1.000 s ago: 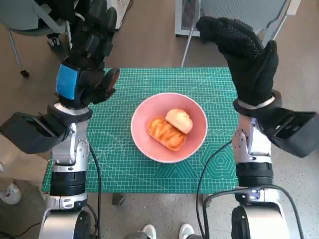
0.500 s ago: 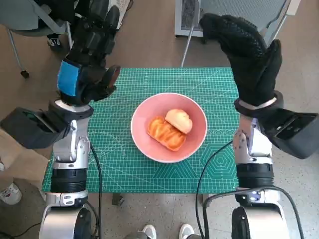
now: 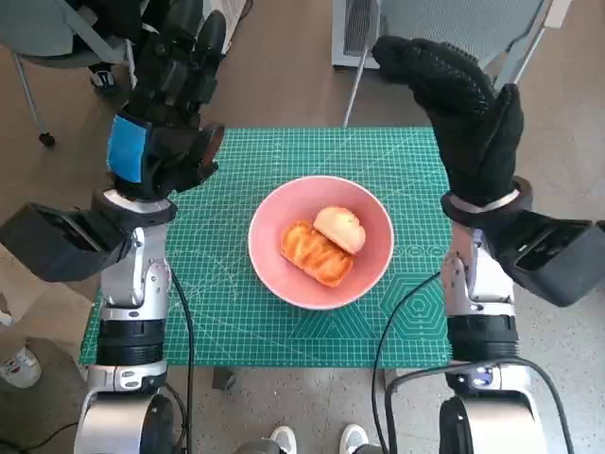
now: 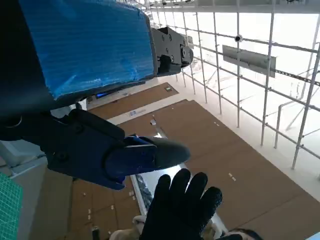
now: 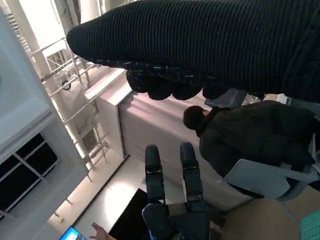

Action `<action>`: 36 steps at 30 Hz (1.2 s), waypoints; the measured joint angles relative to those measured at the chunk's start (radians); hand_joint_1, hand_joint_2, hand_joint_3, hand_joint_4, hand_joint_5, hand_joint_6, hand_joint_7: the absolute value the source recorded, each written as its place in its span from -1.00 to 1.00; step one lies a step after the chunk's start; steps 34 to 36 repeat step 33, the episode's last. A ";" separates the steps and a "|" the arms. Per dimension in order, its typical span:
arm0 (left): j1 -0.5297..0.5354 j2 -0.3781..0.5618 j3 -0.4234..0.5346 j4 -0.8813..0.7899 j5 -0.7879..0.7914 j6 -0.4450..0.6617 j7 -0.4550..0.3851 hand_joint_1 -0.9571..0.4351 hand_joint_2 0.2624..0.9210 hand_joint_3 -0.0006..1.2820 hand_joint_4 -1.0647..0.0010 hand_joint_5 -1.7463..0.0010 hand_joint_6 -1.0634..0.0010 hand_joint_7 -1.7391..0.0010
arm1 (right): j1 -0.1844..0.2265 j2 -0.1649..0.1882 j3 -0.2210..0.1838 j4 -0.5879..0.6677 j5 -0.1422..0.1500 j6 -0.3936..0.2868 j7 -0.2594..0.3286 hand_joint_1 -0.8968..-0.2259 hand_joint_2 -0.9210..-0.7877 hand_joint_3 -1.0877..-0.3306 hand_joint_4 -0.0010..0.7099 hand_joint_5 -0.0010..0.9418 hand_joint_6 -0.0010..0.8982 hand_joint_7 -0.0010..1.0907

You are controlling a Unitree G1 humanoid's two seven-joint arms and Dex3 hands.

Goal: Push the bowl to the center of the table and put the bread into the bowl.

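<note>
nearest the robot, the pink bowl [image 3: 320, 241] sits about mid-way across the green cutting mat [image 3: 227, 312] that covers the table, and both pieces of bread [image 3: 316, 253] lie inside it, the paler roll [image 3: 338, 228] leaning against the golden one, so by my reading both parts of the task are already done. farther out, the left hand [image 3: 165, 104] and the right hand [image 3: 463, 104] are raised well above the mat on either side of the bowl, fingers apart and holding nothing, probably lifted clear because nothing is left to push or carry. beyond them, a seated person [image 5: 250, 135] shows in the right wrist view.
</note>
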 measured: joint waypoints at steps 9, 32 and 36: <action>0.000 -0.002 -0.003 -0.001 -0.006 0.008 -0.006 -0.69 1.00 -0.33 0.80 0.98 0.63 0.89 | 0.008 -0.002 -0.001 -0.001 0.000 0.001 0.000 -0.49 -1.00 -0.39 -0.69 -0.98 -0.89 -0.35; 0.018 0.001 0.000 -0.045 -0.033 0.030 -0.033 -0.69 1.00 -0.45 0.80 0.99 0.65 0.86 | 0.038 0.001 -0.002 -0.005 0.007 0.009 0.002 -0.54 -1.00 -0.34 -0.66 -0.98 -0.85 -0.35; 0.018 0.001 0.000 -0.046 -0.033 0.030 -0.033 -0.69 1.00 -0.45 0.79 0.99 0.65 0.86 | 0.038 0.001 -0.002 -0.005 0.009 0.009 0.003 -0.54 -1.00 -0.34 -0.66 -0.98 -0.85 -0.35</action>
